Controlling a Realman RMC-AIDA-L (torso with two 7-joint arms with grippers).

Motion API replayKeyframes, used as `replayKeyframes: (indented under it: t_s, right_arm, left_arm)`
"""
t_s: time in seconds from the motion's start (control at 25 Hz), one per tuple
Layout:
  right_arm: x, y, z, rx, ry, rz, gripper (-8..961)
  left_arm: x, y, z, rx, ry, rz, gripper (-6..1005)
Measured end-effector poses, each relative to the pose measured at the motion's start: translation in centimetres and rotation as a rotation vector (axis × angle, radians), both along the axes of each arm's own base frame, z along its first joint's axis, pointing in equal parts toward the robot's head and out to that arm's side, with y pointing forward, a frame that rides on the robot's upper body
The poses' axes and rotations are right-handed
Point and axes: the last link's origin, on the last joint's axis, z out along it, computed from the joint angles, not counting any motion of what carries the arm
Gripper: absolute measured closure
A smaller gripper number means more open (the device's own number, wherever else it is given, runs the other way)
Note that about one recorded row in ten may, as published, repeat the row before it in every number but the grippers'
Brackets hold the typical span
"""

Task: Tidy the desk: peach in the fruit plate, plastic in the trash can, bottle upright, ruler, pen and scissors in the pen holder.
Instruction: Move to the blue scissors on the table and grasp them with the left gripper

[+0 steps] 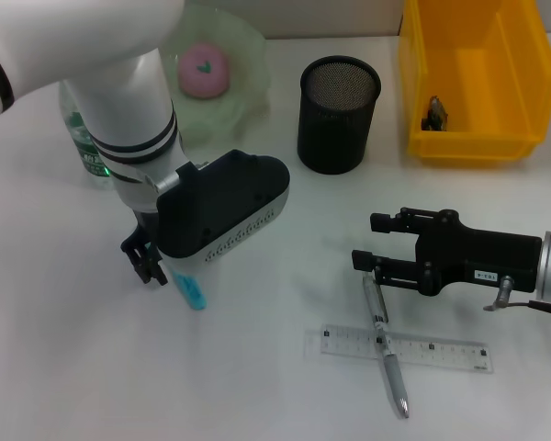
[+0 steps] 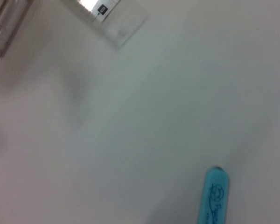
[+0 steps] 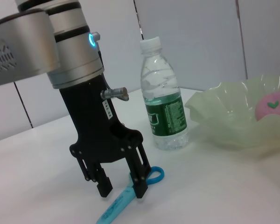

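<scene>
Blue scissors (image 1: pixel 192 293) lie flat on the white desk, also seen as scissors (image 3: pixel 130 196) and scissors (image 2: pixel 214 196). My left gripper (image 1: pixel 145 264) stands open just above the desk, its fingers (image 3: pixel 141 186) right by the scissors' handle end. My right gripper (image 1: pixel 367 241) is open and low, next to the top of the silver pen (image 1: pixel 387 347). The pen lies across the clear ruler (image 1: pixel 441 352). A pink peach (image 1: pixel 204 71) sits in the green fruit plate (image 1: pixel 243 50). The bottle (image 3: pixel 163 98) stands upright. The black mesh pen holder (image 1: pixel 339 115) looks empty.
A yellow bin (image 1: pixel 473 138) at the back right holds a small dark piece (image 1: pixel 435 115). The bottle (image 1: pixel 81 138) stands close behind my left arm, with the plate beside it. The pen holder stands between the plate and the bin.
</scene>
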Motion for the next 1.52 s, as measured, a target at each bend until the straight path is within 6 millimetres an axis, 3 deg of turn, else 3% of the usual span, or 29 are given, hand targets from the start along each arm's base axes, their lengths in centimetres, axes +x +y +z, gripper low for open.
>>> replayKeyframes:
  t_s: [0.48, 1.44, 1.52]
  right_arm:
    - [-0.04, -0.03, 0.0, -0.002, 0.003, 0.0, 289]
    - [-0.05, -0.07, -0.05, -0.011, 0.006, -0.008, 289]
    - [-0.05, -0.08, -0.06, -0.012, 0.005, -0.008, 289]
  left_arm:
    - [-0.2, 0.07, -0.15, 0.005, -0.011, 0.014, 577]
    - [-0.74, -0.04, -0.27, -0.008, 0.001, 0.022, 593]
    - [-0.76, -0.05, -0.27, -0.009, 0.001, 0.023, 630]
